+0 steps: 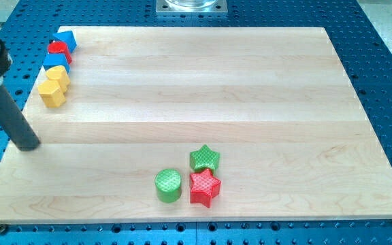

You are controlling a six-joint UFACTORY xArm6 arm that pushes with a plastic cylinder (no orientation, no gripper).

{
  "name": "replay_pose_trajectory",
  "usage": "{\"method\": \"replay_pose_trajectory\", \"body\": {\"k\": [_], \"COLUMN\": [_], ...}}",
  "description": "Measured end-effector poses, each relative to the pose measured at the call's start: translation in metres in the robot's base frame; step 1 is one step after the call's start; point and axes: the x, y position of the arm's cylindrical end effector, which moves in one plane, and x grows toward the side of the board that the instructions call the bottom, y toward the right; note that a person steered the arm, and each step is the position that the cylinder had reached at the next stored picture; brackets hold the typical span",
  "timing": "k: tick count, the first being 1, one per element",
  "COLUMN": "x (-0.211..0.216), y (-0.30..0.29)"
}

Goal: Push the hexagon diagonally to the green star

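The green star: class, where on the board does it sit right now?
The green star sits near the view's bottom, slightly right of centre, touching the red star just below it, with the green cylinder at its lower left.

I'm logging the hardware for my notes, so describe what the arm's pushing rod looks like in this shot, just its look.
Only the arm's end shows, at the view's left: a straight, round, dark grey to black rod, matte and plain, even in width to my tip. Above it sits a wider collar, dark with a pale grey-white section that runs out of frame. No cables, labels or markings are visible, and there is no hand.

Yellow hexagon (52, 94) is seen flat at board's left edge; green star (204, 158) lies bottom-centre, well apart.
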Motion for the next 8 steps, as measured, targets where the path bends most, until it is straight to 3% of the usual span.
{"method": "replay_pose_trajectory", "body": {"k": [2, 4, 6, 7, 8], "x": [-0.090, -0.084, -0.114, -0.066, -0.040], "y": [-0.005, 0.113, 0.147, 0.214, 0.228]}}
